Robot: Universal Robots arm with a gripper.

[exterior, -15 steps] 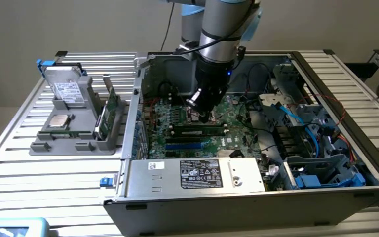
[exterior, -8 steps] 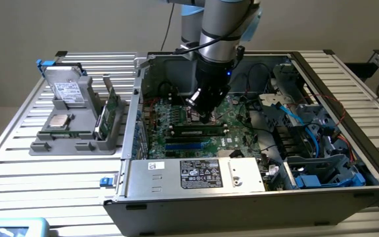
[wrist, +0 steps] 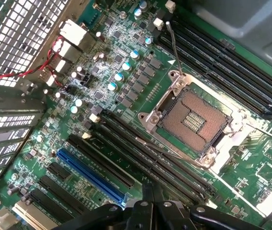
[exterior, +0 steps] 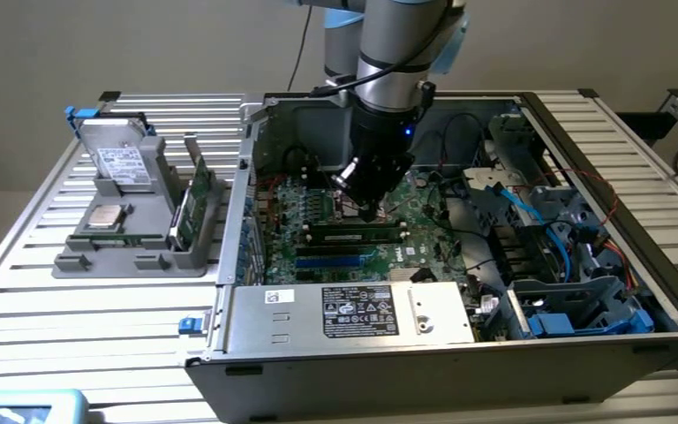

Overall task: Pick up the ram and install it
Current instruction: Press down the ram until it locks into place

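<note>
The ram (exterior: 357,237) is a slim dark stick lying along a motherboard slot inside the open computer case (exterior: 315,322), between two white latches. My gripper (exterior: 369,210) reaches down into the case from above, with its tip just behind and above the ram. In the wrist view the gripper (wrist: 152,190) is shut, its fingers pressed together with nothing between them, over the long dark slot strips (wrist: 145,155) beside the CPU socket (wrist: 196,120). I cannot tell the ram apart from those strips in that view.
A blue slot (wrist: 90,175) and more dark slots lie on the green motherboard (wrist: 102,72). Cables and blue drive brackets (exterior: 575,265) fill the case on the exterior view's right. A grey holder (exterior: 139,238) with a drive and upright green boards (exterior: 198,199) stands outside on the exterior view's left.
</note>
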